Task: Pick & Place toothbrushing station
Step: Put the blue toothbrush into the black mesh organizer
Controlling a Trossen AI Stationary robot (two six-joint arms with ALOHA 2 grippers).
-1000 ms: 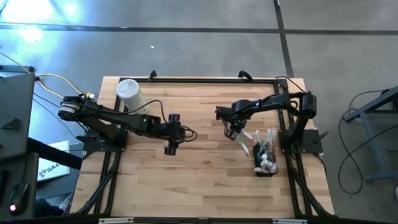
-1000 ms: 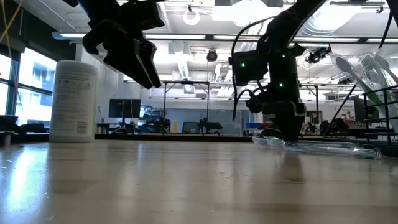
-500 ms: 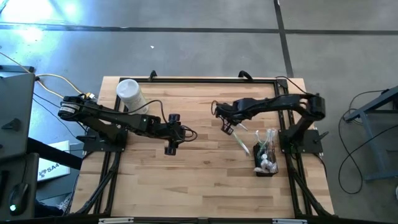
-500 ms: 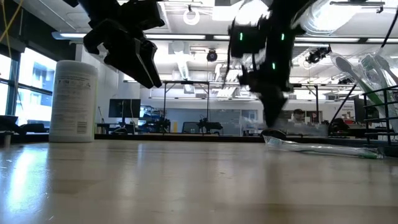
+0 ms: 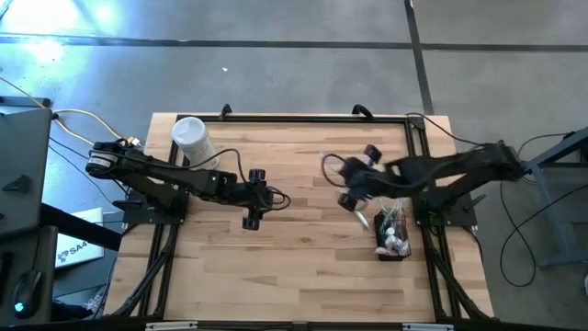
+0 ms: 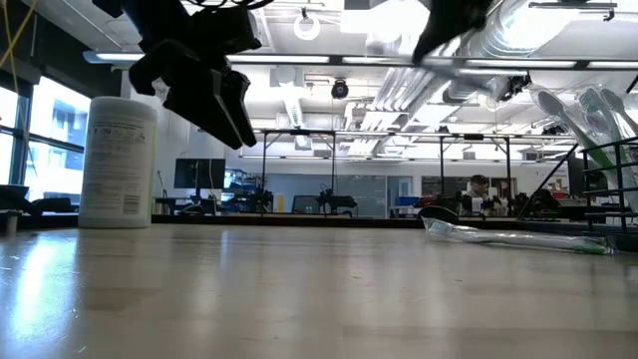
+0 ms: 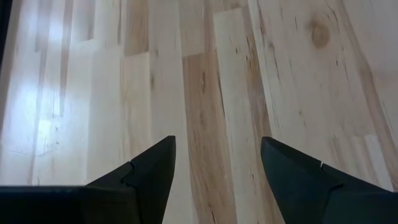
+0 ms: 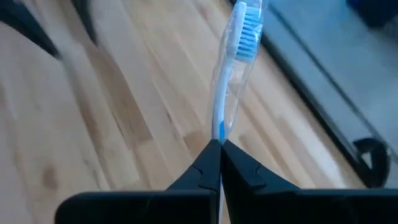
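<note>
Toothbrush (image 8: 231, 74) juts forward, pinched in the right hand (image 8: 221, 163).

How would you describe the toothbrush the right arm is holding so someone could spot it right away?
Start at the black wire-mesh holder near the right edge of the wooden table; beside it hangs the right gripper. Pinched in its shut fingers is a wrapped toothbrush with blue bristles, lifted above the table. Another toothbrush lies flat on the wood.

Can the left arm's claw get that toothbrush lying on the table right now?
Probably not. The left claw hangs open over bare wood mid-table, while the lying toothbrush sits far across beside the mesh holder, with the right claw, holding another toothbrush, between them.
</note>
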